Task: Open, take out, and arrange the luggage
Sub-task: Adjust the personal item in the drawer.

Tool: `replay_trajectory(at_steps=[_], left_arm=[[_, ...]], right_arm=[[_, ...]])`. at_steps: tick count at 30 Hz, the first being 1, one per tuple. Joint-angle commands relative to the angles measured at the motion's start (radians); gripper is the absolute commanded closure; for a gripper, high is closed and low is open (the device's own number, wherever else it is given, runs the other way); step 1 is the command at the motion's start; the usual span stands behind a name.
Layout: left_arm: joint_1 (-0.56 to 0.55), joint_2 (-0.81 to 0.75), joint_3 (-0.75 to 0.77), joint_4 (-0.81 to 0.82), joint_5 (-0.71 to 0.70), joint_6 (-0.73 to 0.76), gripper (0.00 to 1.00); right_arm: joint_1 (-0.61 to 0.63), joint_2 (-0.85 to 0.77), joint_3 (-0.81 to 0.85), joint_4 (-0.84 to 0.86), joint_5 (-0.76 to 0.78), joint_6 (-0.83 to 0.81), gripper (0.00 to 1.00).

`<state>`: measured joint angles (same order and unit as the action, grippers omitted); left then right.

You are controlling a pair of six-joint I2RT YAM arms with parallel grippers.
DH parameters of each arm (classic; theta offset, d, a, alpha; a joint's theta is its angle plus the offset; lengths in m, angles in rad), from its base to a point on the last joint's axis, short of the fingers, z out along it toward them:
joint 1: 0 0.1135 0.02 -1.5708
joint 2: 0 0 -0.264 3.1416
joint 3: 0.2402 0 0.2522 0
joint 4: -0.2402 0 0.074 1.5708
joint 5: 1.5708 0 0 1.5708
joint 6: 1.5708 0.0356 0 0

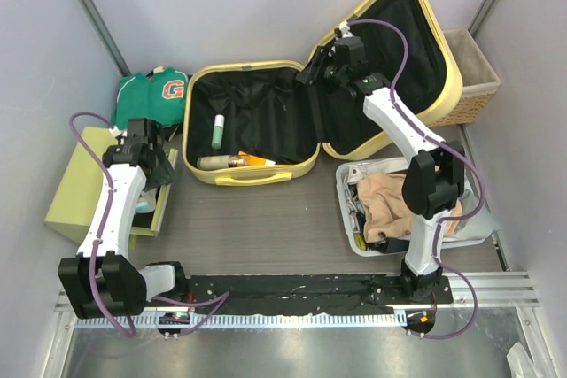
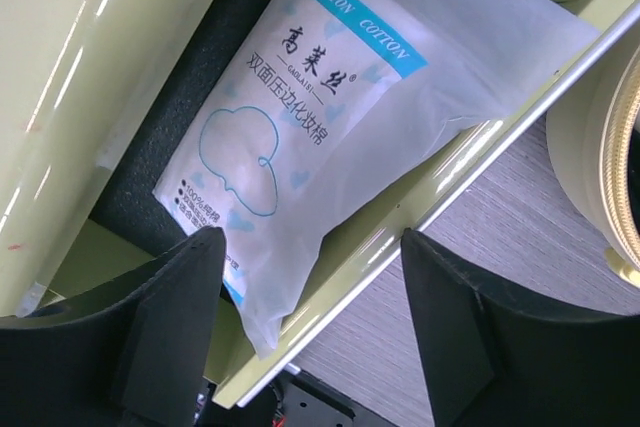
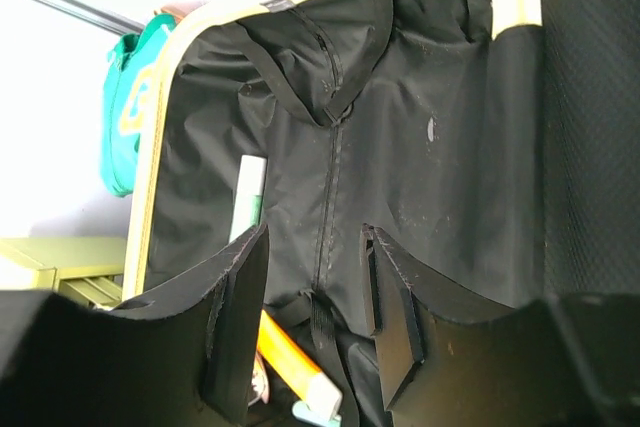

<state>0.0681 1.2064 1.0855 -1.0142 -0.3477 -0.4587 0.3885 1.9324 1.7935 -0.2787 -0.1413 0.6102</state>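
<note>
We see the luggage lying open at the back of the surface, its lid leaning up to the right. Our right jaws hang parted and empty over its black lining, above a white-green tube and what may be an orange tube. Our left jaws gape wide over a cotton-pad packet in the yellow-green box.

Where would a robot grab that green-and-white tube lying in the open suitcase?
Around its middle, coming straight down from above. The tube lies flat on the black lining of the luggage, its long axis pointing away from the arms. Bare lining shows on both long sides, so fingers could probably close across its narrow width.
</note>
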Motion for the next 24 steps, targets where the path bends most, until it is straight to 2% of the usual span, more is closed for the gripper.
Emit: replay_trajectory(at_steps=[1, 9, 15, 19, 24], left_arm=[[0.013, 0.03, 0.014, -0.078, -0.048, -0.04, 0.3], [0.015, 0.03, 0.059, -0.123, -0.136, -0.078, 0.4], [0.015, -0.03, 0.05, -0.101, -0.076, -0.066, 0.39], [0.013, -0.083, 0.042, -0.089, -0.054, -0.063, 0.32], [0.032, -0.114, 0.024, -0.064, -0.074, -0.061, 0.36]], right_arm=[[-0.007, 0.037, 0.141, -0.076, -0.046, -0.023, 0.51], [-0.02, 0.069, 0.208, -0.097, -0.07, -0.023, 0.51], [-0.043, 0.097, 0.25, -0.119, -0.087, -0.023, 0.51], [-0.05, 0.12, 0.285, -0.137, -0.103, -0.023, 0.51], [-0.053, 0.126, 0.293, -0.146, -0.119, -0.029, 0.51]])
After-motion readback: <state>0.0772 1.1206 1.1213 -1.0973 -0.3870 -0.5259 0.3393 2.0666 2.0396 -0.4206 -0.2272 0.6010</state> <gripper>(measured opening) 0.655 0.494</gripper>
